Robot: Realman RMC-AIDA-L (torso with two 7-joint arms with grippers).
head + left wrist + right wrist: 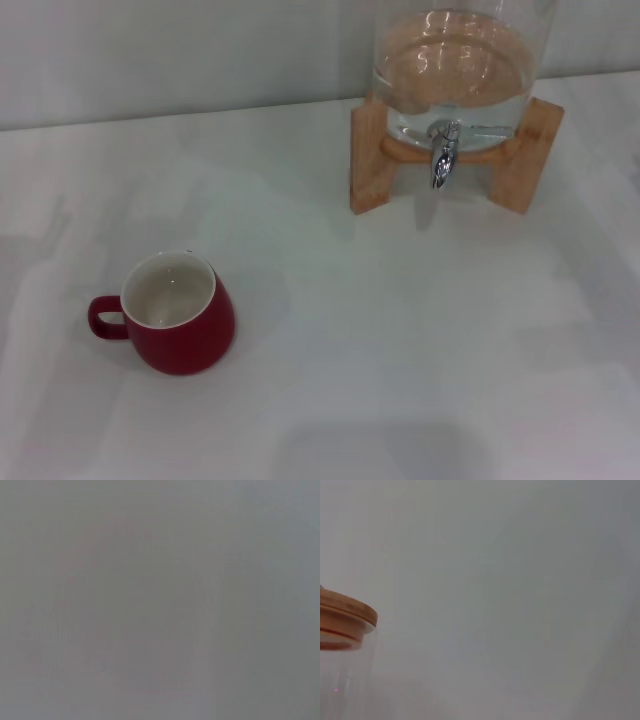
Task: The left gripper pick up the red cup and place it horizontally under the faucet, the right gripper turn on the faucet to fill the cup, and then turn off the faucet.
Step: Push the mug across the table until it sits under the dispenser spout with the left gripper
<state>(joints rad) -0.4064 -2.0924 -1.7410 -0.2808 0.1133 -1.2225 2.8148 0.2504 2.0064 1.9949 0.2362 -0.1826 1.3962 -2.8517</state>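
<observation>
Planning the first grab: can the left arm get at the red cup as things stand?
Probably yes. The red cup stands upright alone on the table, on the left, handle pointing left, nothing near it. The left gripper itself isn't in view.

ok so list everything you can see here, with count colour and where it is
red cup: one, dark red with white inside, upright on the table's near left, handle pointing left
dispenser jar: one, clear glass holding water, at the far right on its stand
wooden stand: one, light wood, under the jar
faucet: one, chrome, at the jar's front, nothing beneath it
jar lid: one, light wood, seen in the right wrist view
table: one, white
left pincer, right pincer: not in view
</observation>
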